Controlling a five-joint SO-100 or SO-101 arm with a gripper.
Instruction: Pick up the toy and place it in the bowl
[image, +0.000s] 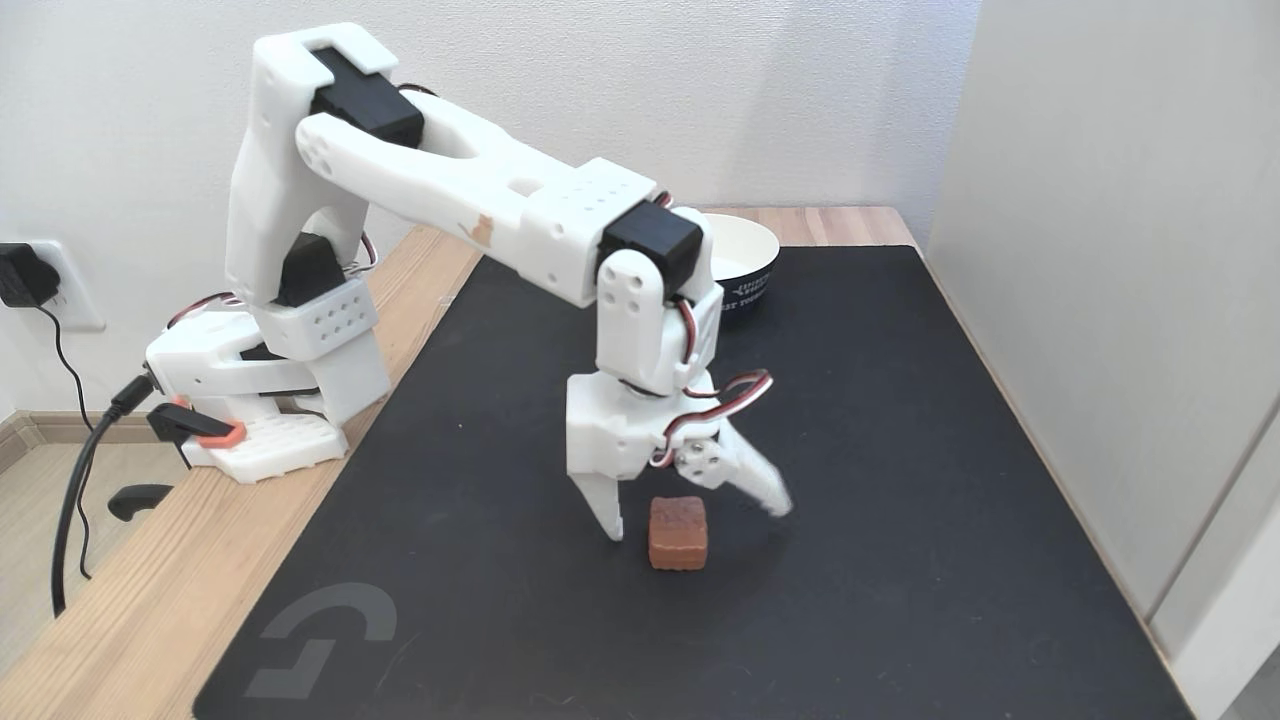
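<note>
In the fixed view we see the white arm (450, 190) reaching from its base at the left of the table (150, 600) over a black mat (850, 500). The claw (695, 520) points down, and its two fingers are spread wide apart, so it is open and it grips nothing. The toy (678, 533), a small reddish-brown block with a bumpy top, lies on the mat between the two fingers. The left finger (608, 515) stands just beside the toy's left side; we cannot tell if it touches. The right finger (765, 485) looks a little blurred and is apart from the toy. The bowl (745, 270), white inside and dark outside with white text, stands at the far edge of the mat, partly hidden behind the arm's wrist, well apart from the toy.
</note>
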